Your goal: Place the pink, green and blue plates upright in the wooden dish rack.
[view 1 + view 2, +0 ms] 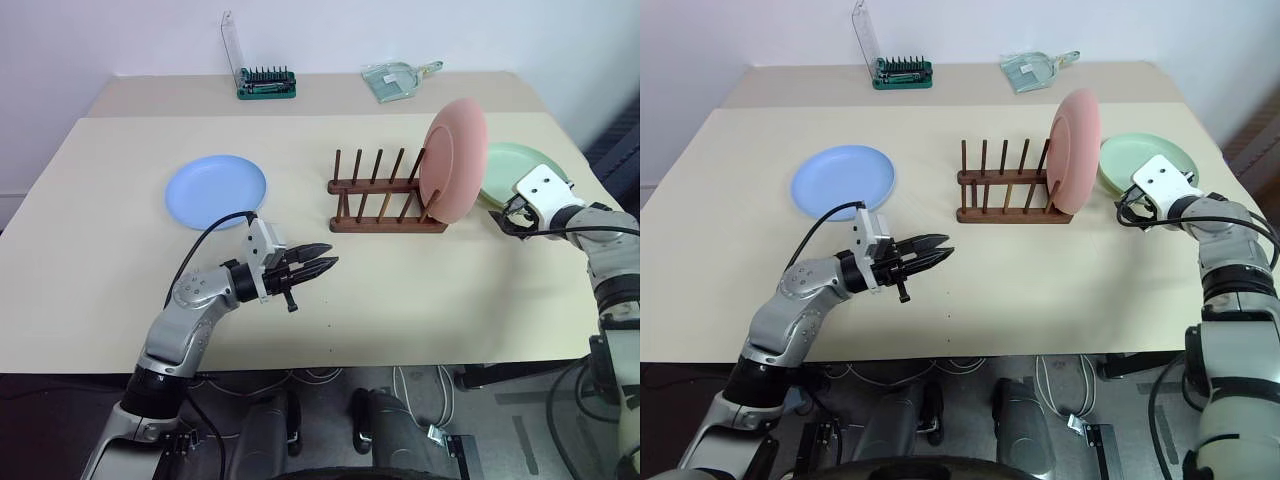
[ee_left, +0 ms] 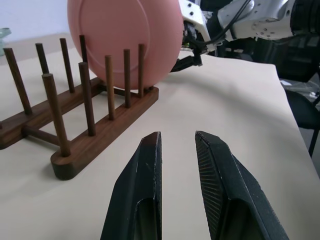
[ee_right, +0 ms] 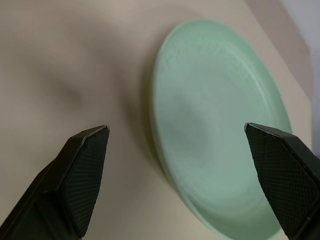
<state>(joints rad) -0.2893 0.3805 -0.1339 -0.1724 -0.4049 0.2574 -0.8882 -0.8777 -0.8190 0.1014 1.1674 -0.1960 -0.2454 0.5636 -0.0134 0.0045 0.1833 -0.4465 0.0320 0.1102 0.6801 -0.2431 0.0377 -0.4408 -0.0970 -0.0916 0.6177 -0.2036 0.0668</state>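
Observation:
The pink plate stands upright in the last slot at the right end of the wooden dish rack. Just right of the rack, the green plate lies flat on the table. My right gripper is wide open at its near edge, with a finger on either side and nothing held. The blue plate lies flat to the left of the rack. In front of the blue plate my left gripper hovers over the table pointing toward the rack. Its fingers are narrowly parted and empty.
At the back of the table stands a green screwdriver-bit case with its clear lid raised. A clear green dustpan lies to its right. The table's right edge runs close past the green plate.

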